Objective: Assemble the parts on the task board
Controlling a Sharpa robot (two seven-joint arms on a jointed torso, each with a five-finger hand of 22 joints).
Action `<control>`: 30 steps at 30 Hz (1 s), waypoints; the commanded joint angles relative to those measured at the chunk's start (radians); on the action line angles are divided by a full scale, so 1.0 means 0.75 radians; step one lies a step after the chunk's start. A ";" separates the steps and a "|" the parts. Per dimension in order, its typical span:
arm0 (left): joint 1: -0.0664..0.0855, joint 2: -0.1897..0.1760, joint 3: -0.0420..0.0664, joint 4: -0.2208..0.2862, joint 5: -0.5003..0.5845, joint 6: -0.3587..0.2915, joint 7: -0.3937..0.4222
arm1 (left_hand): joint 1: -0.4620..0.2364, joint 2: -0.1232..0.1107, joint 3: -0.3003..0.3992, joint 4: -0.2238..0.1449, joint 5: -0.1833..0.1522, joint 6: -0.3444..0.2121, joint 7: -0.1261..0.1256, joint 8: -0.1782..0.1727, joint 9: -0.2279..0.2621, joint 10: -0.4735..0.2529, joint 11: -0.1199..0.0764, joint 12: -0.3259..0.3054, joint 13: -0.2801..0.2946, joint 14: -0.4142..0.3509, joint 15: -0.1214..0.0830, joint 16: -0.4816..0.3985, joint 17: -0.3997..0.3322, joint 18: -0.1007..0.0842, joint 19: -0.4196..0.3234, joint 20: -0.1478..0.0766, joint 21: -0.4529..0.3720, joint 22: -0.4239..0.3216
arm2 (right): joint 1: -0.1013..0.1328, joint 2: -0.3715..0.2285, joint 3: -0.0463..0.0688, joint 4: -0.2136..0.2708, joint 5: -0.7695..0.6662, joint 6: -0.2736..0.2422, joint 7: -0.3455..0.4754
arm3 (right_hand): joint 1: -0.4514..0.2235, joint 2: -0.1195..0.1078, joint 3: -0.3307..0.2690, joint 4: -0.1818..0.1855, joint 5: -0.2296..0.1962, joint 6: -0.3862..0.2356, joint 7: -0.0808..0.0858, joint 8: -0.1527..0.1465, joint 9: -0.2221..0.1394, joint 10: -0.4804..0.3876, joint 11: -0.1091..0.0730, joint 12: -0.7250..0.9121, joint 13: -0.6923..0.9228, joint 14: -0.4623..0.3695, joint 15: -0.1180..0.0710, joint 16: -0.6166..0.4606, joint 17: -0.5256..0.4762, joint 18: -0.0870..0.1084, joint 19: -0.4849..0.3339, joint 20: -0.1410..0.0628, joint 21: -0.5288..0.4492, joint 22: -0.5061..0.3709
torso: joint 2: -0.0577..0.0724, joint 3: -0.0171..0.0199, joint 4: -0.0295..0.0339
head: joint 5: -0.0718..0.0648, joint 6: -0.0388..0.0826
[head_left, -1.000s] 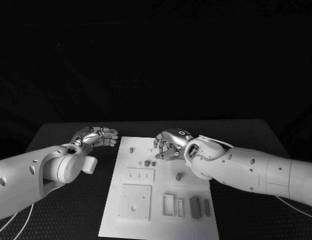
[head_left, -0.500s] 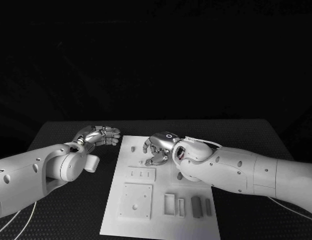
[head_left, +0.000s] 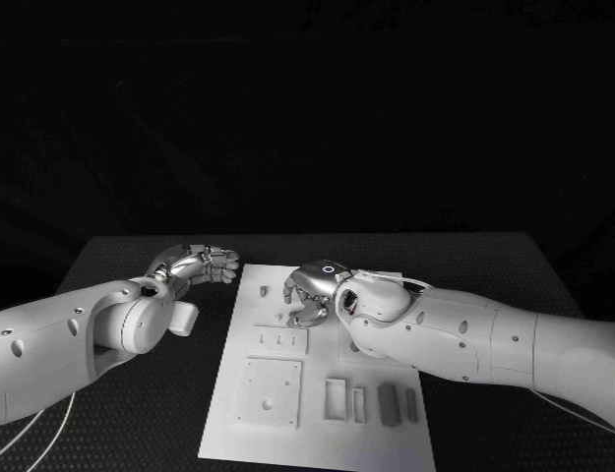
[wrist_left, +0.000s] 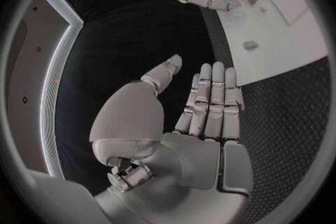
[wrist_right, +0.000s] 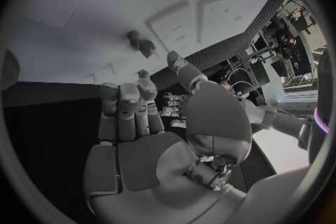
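Parts (wrist_right: 142, 45) lie just beyond right hand (wrist_right: 150, 140), seemingly untouched.

task board (head_left: 258, 438): white plate, flat, table centre | parts (head_left: 387, 405): small grey pieces on it

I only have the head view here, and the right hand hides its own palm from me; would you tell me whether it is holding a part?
Observer: No. The right wrist view shows the right hand with a bare palm and nothing between its fingers.
Operator: Thank you. What lies beyond its fingertips?
Observer: Two small dark parts, close together on the white board.
Operator: And the left hand?
Observer: The left hand has straight fingers and holds nothing.
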 commanded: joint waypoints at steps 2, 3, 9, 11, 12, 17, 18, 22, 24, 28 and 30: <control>0.001 0.003 0.001 0.001 -0.004 0.015 0.008 | -0.010 0.001 0.001 -0.006 0.000 0.004 0.004 -0.007 0.001 -0.006 0.006 -0.009 0.002 0.005 0.000 0.006 0.002 0.007 -0.006 0.001 0.008 0.029 | -0.008 0.006 -0.003 -0.009 -0.081 0.030 -0.056 | -0.010 0.004 0.017 0.001 -0.003 0.075 0.003 0.017 0.008 -0.137 -0.027 0.021 -0.021 0.013 -0.009 0.006 0.004 0.049 0.010 -0.013 0.008 0.003 | 0.000 0.0009 -0.0010 | 0.003 -0.005; 0.001 0.003 0.001 0.001 -0.004 0.014 0.008 | -0.010 0.001 0.001 -0.006 0.000 0.004 0.004 -0.007 0.002 -0.006 0.006 -0.010 0.002 0.005 0.000 0.006 0.002 0.007 -0.006 0.001 0.008 0.029 | -0.009 0.007 -0.004 -0.010 -0.083 0.031 -0.058 | -0.008 0.004 0.021 0.001 -0.004 0.079 0.001 0.019 0.009 -0.136 -0.029 0.025 -0.026 0.015 -0.011 0.006 0.004 0.049 0.012 -0.015 0.008 0.004 | 0.000 0.0009 -0.0007 | 0.004 -0.005; 0.001 0.003 0.001 0.001 -0.004 0.015 0.008 | -0.010 0.001 0.001 -0.006 0.000 0.004 0.004 -0.008 0.002 -0.005 0.006 -0.010 0.002 0.005 0.000 0.006 0.002 0.007 -0.006 0.001 0.008 0.029 | -0.016 0.011 -0.006 -0.024 -0.084 0.034 -0.058 | -0.006 0.006 0.042 0.009 -0.006 0.102 -0.008 0.030 0.016 -0.130 -0.037 0.043 -0.047 0.022 -0.019 0.005 0.007 0.049 0.019 -0.021 0.008 0.006 | -0.001 0.0006 -0.0014 | 0.006 -0.008; 0.001 0.003 0.001 0.002 -0.004 0.016 0.008 | -0.011 0.001 0.001 -0.006 0.000 0.004 0.004 -0.008 0.002 -0.005 0.006 -0.010 0.003 0.005 0.000 0.006 0.002 0.007 -0.006 0.001 0.008 0.029 | -0.018 0.015 -0.007 -0.030 -0.084 0.034 -0.060 | -0.007 0.006 0.044 0.011 -0.006 0.104 -0.009 0.031 0.016 -0.130 -0.038 0.045 -0.051 0.023 -0.019 0.005 0.007 0.049 0.019 -0.022 0.007 0.006 | -0.001 0.0006 -0.0017 | 0.007 -0.008; 0.001 0.003 0.001 0.002 -0.004 0.016 0.008 | -0.011 0.001 0.001 -0.006 0.000 0.004 0.004 -0.008 0.002 -0.005 0.006 -0.010 0.003 0.005 0.000 0.006 0.002 0.007 -0.006 0.001 0.008 0.029 | -0.018 0.015 -0.007 -0.032 -0.084 0.034 -0.060 | -0.008 0.006 0.044 0.011 -0.006 0.104 -0.009 0.031 0.016 -0.130 -0.038 0.045 -0.051 0.023 -0.019 0.004 0.007 0.049 0.020 -0.022 0.007 0.006 | -0.001 0.0008 -0.0019 | 0.008 -0.009; 0.001 0.004 0.001 0.001 -0.004 0.015 0.008 | -0.011 0.001 0.002 -0.006 0.000 0.004 0.004 -0.008 0.003 -0.005 0.006 -0.011 0.003 0.005 0.000 0.006 0.002 0.007 -0.006 0.001 0.008 0.029 | -0.020 0.019 -0.007 -0.038 -0.077 0.022 -0.059 | -0.011 0.010 0.051 0.018 -0.006 0.107 -0.010 0.032 0.017 -0.130 -0.039 0.050 -0.060 0.024 -0.020 0.003 0.008 0.049 0.021 -0.024 0.007 0.006 | -0.001 0.0013 -0.0024 | 0.009 -0.008; 0.001 0.004 0.001 0.000 -0.004 0.015 0.007 | -0.011 0.001 0.002 -0.006 0.000 0.004 0.004 -0.008 0.003 -0.005 0.006 -0.011 0.003 0.005 0.000 0.006 0.002 0.007 -0.006 0.001 0.008 0.029 | -0.020 0.020 -0.007 -0.039 -0.074 0.019 -0.058 | -0.013 0.011 0.053 0.021 -0.007 0.108 -0.011 0.032 0.018 -0.130 -0.040 0.051 -0.062 0.024 -0.021 0.002 0.008 0.049 0.021 -0.024 0.006 0.006 | -0.001 0.0015 -0.0031 | 0.010 -0.009; 0.001 0.005 0.001 0.000 -0.004 0.016 0.007 | -0.012 0.001 0.002 -0.006 0.000 0.004 0.004 -0.008 0.003 -0.005 0.006 -0.011 0.004 0.005 0.000 0.006 0.003 0.006 -0.006 0.001 0.008 0.029 | -0.021 0.026 -0.007 -0.041 -0.069 0.021 -0.058 | -0.019 0.012 0.059 0.030 -0.007 0.110 -0.012 0.033 0.019 -0.130 -0.041 0.057 -0.070 0.026 -0.021 0.002 0.009 0.049 0.023 -0.026 0.006 0.007 | -0.002 0.0019 -0.0038 | 0.010 -0.008; 0.001 0.005 0.001 0.000 -0.004 0.017 0.007 | -0.012 0.002 0.002 -0.006 0.000 0.003 0.004 -0.008 0.003 -0.005 0.006 -0.011 0.004 0.005 0.000 0.006 0.003 0.006 -0.006 0.001 0.008 0.029 | -0.021 0.028 -0.007 -0.043 -0.069 0.022 -0.059 | -0.025 0.014 0.062 0.036 -0.007 0.111 -0.012 0.033 0.019 -0.130 -0.041 0.060 -0.076 0.027 -0.022 0.001 0.009 0.049 0.024 -0.026 0.006 0.008 | -0.001 0.0020 -0.0035 | 0.009 -0.009; 0.001 0.007 0.001 -0.002 -0.004 0.018 0.006 | -0.013 0.002 0.002 -0.005 0.000 0.003 0.004 -0.009 0.003 -0.005 0.006 -0.011 0.004 0.005 0.000 0.006 0.003 0.006 -0.006 0.001 0.009 0.029 | -0.023 0.034 -0.008 -0.056 -0.066 0.025 -0.060 | -0.034 0.014 0.064 0.045 -0.007 0.111 -0.012 0.033 0.020 -0.130 -0.041 0.064 -0.083 0.028 -0.022 0.001 0.010 0.049 0.025 -0.027 0.005 0.008 | -0.001 0.0022 -0.0027 | 0.009 -0.008; 0.001 0.007 0.001 -0.002 -0.004 0.017 0.006 | -0.013 0.002 0.002 -0.005 0.000 0.003 0.004 -0.009 0.003 -0.005 0.006 -0.011 0.004 0.005 0.000 0.006 0.003 0.006 -0.006 0.001 0.009 0.029 | -0.024 0.036 -0.008 -0.060 -0.066 0.024 -0.060 | -0.041 0.014 0.065 0.050 -0.006 0.111 -0.012 0.032 0.020 -0.131 -0.041 0.067 -0.087 0.028 -0.022 0.000 0.011 0.049 0.025 -0.028 0.005 0.009 | -0.001 0.0020 -0.0024 | 0.009 -0.008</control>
